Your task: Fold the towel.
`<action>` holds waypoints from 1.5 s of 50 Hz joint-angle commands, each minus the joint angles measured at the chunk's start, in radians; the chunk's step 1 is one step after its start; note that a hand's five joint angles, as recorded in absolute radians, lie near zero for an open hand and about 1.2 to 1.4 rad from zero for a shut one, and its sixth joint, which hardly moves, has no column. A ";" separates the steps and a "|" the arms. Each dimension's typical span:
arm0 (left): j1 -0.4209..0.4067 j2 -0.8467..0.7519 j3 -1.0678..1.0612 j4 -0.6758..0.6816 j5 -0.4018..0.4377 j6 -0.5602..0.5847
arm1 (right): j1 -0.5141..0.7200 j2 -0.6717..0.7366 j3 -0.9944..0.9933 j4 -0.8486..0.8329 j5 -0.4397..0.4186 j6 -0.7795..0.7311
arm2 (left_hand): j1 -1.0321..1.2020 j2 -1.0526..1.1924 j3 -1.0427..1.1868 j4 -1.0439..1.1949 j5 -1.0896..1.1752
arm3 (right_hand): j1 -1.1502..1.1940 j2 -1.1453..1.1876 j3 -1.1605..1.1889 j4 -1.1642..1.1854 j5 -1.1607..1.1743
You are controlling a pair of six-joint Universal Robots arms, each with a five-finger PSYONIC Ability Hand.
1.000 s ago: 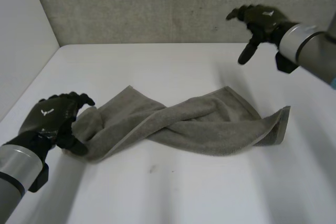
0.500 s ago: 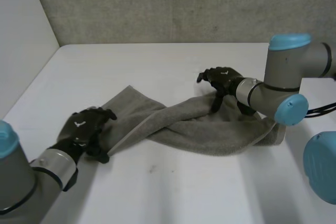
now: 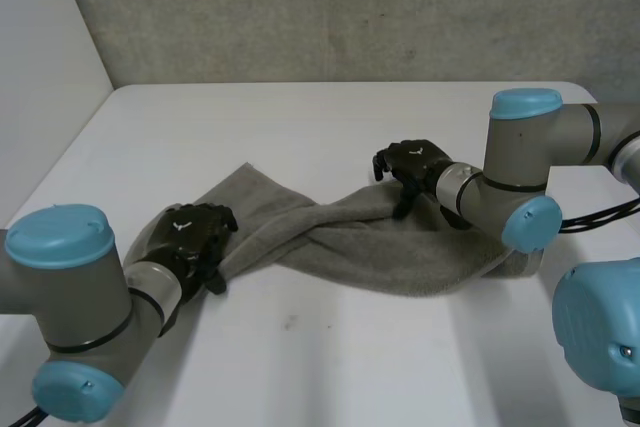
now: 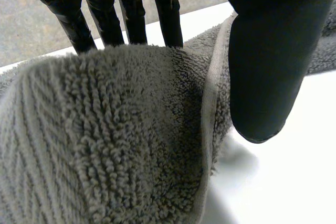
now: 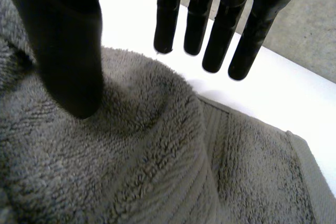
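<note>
A grey towel (image 3: 400, 247) lies twisted and rumpled across the middle of the white table (image 3: 300, 117). My left hand (image 3: 185, 237) is at its left end. In the left wrist view, straight fingers (image 4: 131, 14) reach behind a bunched fold of the towel (image 4: 115, 140) and the thumb (image 4: 273, 51) stands on the near side by the hem, so the fold sits between them. My right hand (image 3: 412, 162) is at the far edge of the towel's right half. Its thumb (image 5: 68, 40) rests on the towel (image 5: 131, 171), and its straight fingers (image 5: 210, 24) hover over the edge.
A grey wall (image 3: 330, 7) closes the back of the table and a white panel (image 3: 40, 67) its left side. My right arm (image 3: 520, 157) reaches over the towel's right end. Bare tabletop (image 3: 330, 367) lies in front of the towel.
My right hand has come down from high at the back right to the towel's far edge. My left hand has slid right onto the towel's left end, around a fold.
</note>
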 commanded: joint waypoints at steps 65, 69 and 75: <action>0.098 0.080 0.775 -0.707 0.328 0.218 | -0.019 -0.737 0.430 0.184 0.098 -0.378 | 0.905 0.904 0.904 0.905 0.905 | 0.880 0.874 0.879 0.873 0.887; 0.094 -0.011 0.911 -0.679 0.327 0.216 | -0.017 -0.662 0.362 0.071 0.123 -0.371 | 0.905 0.904 0.904 0.905 0.905 | 0.880 0.874 0.879 0.873 0.887; 0.080 -0.057 1.108 -0.486 0.321 0.199 | -0.013 -0.646 0.291 -0.271 0.181 -0.289 | 0.905 0.904 0.904 0.905 0.905 | 0.880 0.874 0.879 0.873 0.887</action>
